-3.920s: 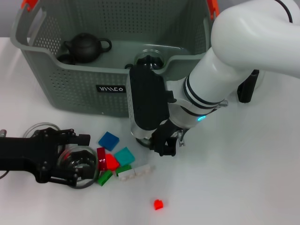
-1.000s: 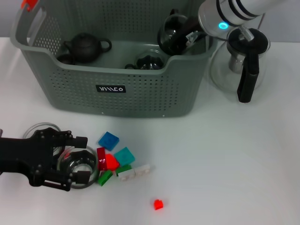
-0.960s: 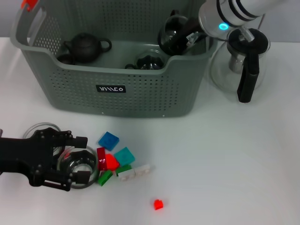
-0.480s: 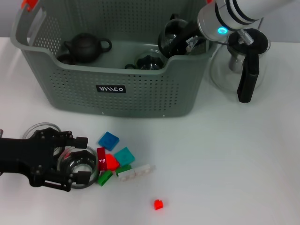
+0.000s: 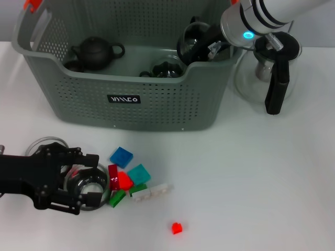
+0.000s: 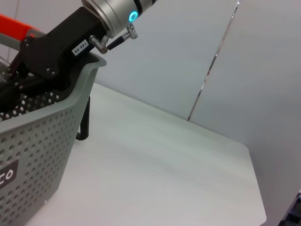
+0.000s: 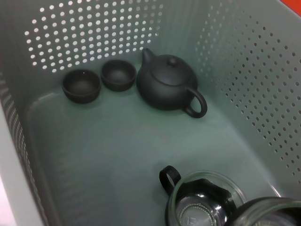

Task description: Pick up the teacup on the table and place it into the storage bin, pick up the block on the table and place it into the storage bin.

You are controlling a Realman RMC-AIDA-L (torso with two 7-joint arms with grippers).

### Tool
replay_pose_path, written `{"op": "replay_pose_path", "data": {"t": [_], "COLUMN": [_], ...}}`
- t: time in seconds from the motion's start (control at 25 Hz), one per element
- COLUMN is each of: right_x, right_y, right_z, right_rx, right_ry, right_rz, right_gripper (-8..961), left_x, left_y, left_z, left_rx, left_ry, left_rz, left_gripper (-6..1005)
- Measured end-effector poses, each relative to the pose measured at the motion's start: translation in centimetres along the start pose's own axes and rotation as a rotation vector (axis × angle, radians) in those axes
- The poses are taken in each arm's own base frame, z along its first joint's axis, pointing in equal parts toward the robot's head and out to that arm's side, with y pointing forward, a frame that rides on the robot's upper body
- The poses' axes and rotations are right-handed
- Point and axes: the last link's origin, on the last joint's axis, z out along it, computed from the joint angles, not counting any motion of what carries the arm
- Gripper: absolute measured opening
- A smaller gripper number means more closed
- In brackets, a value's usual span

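The grey-green storage bin (image 5: 157, 104) stands at the back of the table. My right gripper (image 5: 208, 42) hangs over its right end, shut on a glass teacup (image 5: 191, 37) whose rim shows in the right wrist view (image 7: 270, 212). At the front left my black left gripper (image 5: 90, 179) is open above a second glass teacup (image 5: 84, 185) that stands on the table. Beside it lie a blue block (image 5: 121, 156), a teal block (image 5: 138, 173) and a red block (image 5: 123, 180). A small red block (image 5: 177, 227) lies alone nearer the front.
In the bin (image 7: 117, 141) sit a dark teapot (image 7: 167, 87), two small dark cups (image 7: 81, 85) and a glass cup (image 7: 202, 202). A glass pitcher with a black handle (image 5: 272, 78) stands right of the bin. Another glass cup (image 5: 44, 145) sits behind the left gripper.
The right arm has gone from the table by the blocks up to the bin's right end with the glass teacup. In the last second it barely shifted. The left gripper stayed above its cup.
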Motion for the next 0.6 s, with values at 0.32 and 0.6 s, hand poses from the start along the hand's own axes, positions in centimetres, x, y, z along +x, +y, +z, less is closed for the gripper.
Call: {"op": "replay_pose_path", "data": {"t": [0.32,0.6], "right_x": [-0.2,-1.1], "right_y": [0.0,0.0], "right_z": [-0.2,-0.9], "right_rx": [-0.004,-0.008], "right_ry": [-0.002,-0.023], "right_rz": [-0.007,-0.030], "right_gripper": [188,391], "left_x": [0.0,0.1], "left_y": [0.0,0.0], "left_z": [0.0,-0.3], "left_rx": [0.000,0.006], "left_ry": [0.000,0.005], "left_rz": [0.000,-0.001], "left_gripper": [948,948]}}
